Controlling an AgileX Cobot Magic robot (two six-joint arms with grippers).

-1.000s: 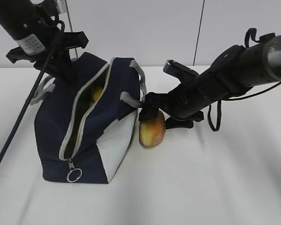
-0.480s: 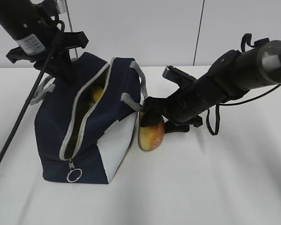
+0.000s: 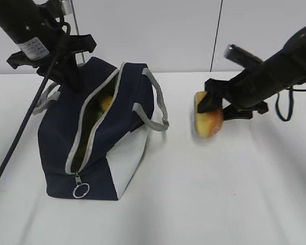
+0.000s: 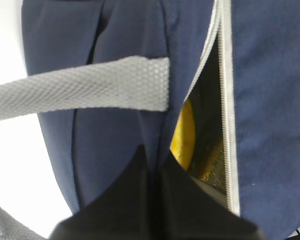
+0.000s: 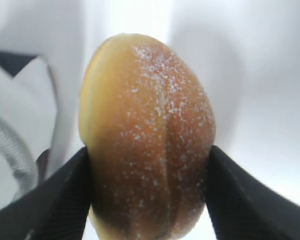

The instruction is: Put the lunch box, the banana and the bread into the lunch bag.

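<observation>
White table point(image 3: 204, 204); right gripper point(image 5: 149, 192) clamps bread point(image 3: 208, 118) well right of lunch bag point(image 3: 120, 153). Left gripper point(image 4: 152, 165) pinched shut on bag fabric. Risk: narrow zipper opening catches bun.

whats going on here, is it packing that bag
Yes. The right gripper holds the bread between its fingers, off the table and to the right of the lunch bag. The left gripper is shut on the bag's navy fabric beside the unzipped opening. The banana shows inside the bag. The lunch box isn't visible.
</observation>
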